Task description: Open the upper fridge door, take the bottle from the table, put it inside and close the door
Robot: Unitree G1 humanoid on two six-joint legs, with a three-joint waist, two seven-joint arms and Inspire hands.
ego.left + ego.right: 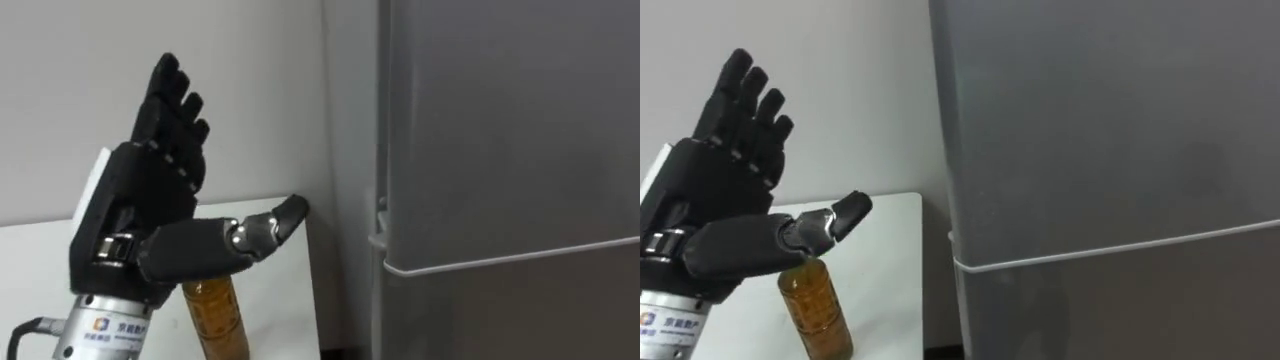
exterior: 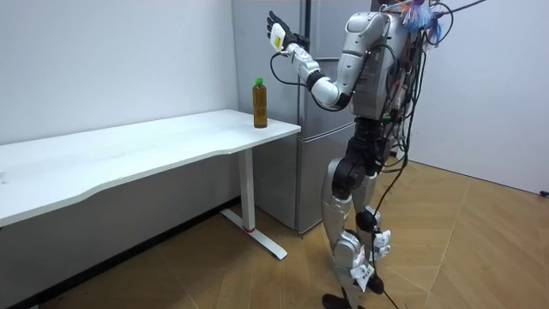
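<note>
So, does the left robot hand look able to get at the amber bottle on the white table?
Probably yes. The left robot hand is open and raised close to the green-capped amber bottle, which stands upright alone near the corner of the white table, beside the tall grey fridge; nothing lies between them.

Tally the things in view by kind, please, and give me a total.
bottle: 1
table: 1
fridge: 1
total: 3
</note>
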